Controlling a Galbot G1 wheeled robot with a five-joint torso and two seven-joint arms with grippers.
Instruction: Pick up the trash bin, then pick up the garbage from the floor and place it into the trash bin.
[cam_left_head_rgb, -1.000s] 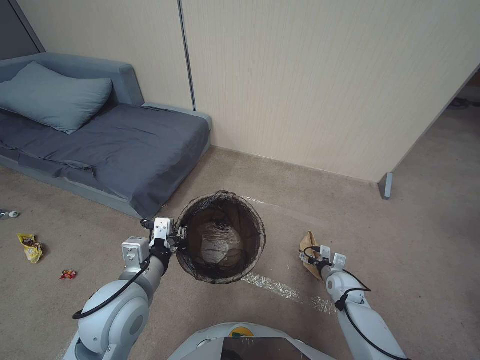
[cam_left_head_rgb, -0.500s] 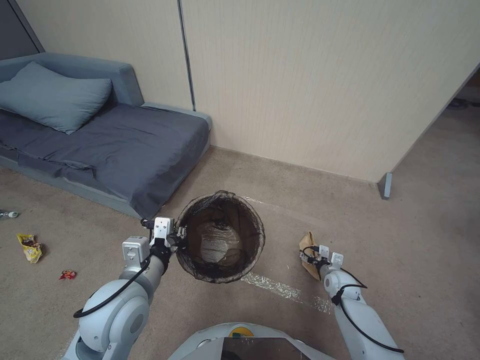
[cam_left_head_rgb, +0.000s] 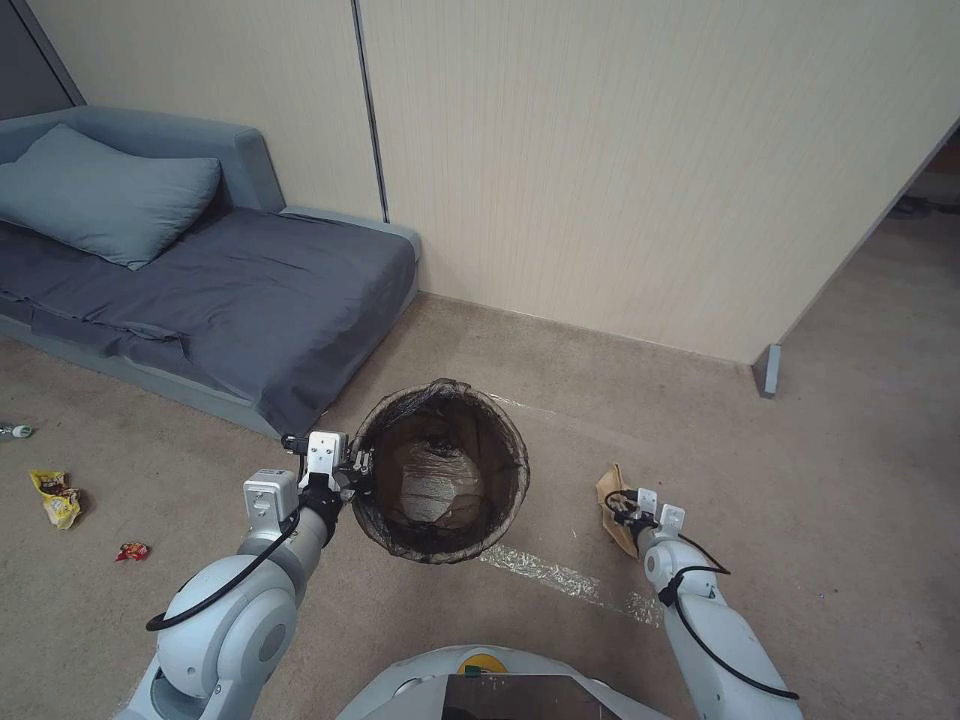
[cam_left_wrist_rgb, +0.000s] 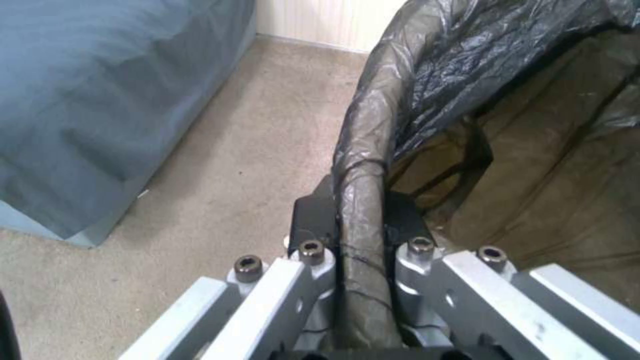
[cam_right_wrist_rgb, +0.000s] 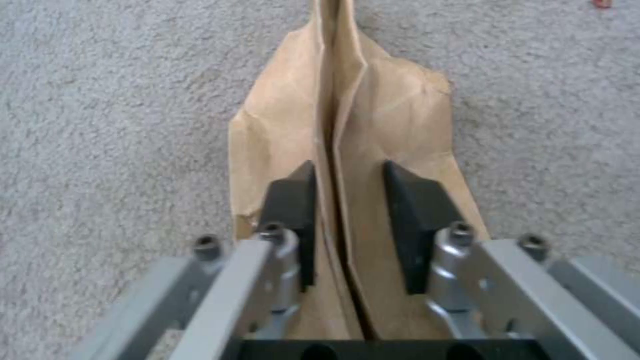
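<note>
The right gripper (cam_right_wrist_rgb: 343, 215) sits low over the carpet (cam_left_head_rgb: 820, 420), its two black pads (cam_right_wrist_rgb: 408, 227) standing a little apart on either side of the raised centre fold of the tan paper bag (cam_right_wrist_rgb: 347, 150). The fold runs up the gap between them, close to the left pad, but I cannot tell whether either pad is touching the paper. The bag lies flat on the floor, directly under and ahead of that gripper, just to the robot's right of the trash bin (cam_left_head_rgb: 440, 485).

The left gripper (cam_left_wrist_rgb: 360, 220) is clamped on the bin's rim, one pad outside and one inside, pinching the crinkled dark liner (cam_left_wrist_rgb: 467, 65) folded over the edge. The bin hangs from that hold in front of the robot, mouth up, with something pale lying at the bottom.

Counting the litter: one paper bag by the right gripper, and well off to the robot's left one yellow wrapper (cam_left_head_rgb: 55, 497), one tiny red wrapper (cam_left_head_rgb: 132, 551), and one small bottle (cam_left_head_rgb: 17, 431) near the blue sofa (cam_left_head_rgb: 250, 300). One bin, one sofa, one pillow (cam_left_head_rgb: 100, 205).
</note>
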